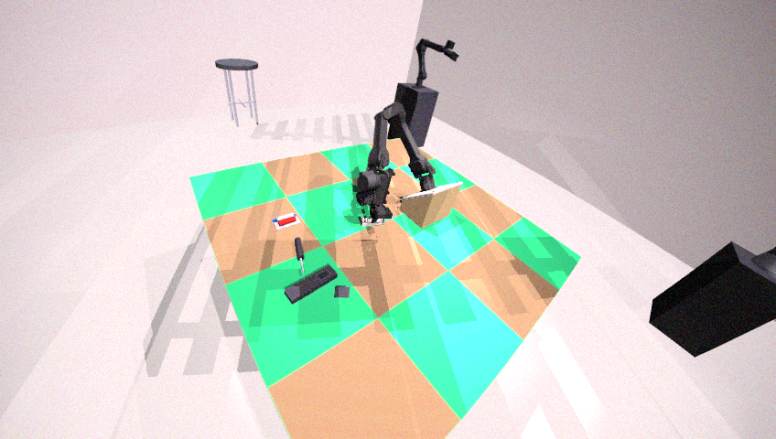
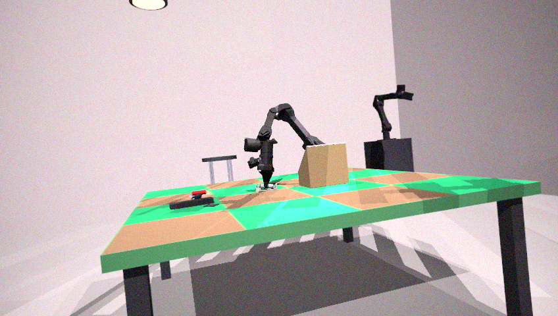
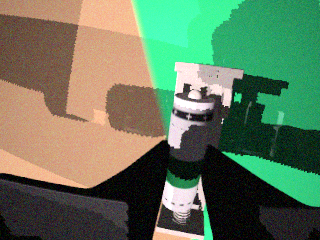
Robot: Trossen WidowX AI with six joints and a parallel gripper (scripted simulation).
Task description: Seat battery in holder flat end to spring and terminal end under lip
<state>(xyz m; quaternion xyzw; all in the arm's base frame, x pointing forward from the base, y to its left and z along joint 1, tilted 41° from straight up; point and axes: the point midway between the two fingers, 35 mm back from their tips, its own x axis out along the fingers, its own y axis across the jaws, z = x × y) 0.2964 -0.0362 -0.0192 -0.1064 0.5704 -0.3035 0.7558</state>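
Note:
In the wrist view, my gripper point(image 3: 184, 150) is shut on the battery point(image 3: 191, 123), a white cylinder with dark bands. The battery lies lengthwise along the white holder point(image 3: 223, 78). Its knobbed end points at the holder's far wall, and its other end sits over the near end of the holder. I cannot tell whether it rests fully down in the holder. In the top and exterior views the gripper point(image 1: 374, 216) point(image 2: 267, 184) points straight down and is low over the holder point(image 1: 366, 223) point(image 2: 272, 189) near the middle of the checkered table point(image 1: 381, 375) point(image 2: 176, 230).
A tan wedge-shaped box point(image 1: 433, 205) point(image 2: 324, 164) stands close to the right of the gripper. To the left lie a red and blue item on a white card point(image 1: 285, 220), a screwdriver point(image 1: 298, 250), a black bar point(image 1: 310, 283) point(image 2: 187, 203) and a small dark block point(image 1: 341, 291).

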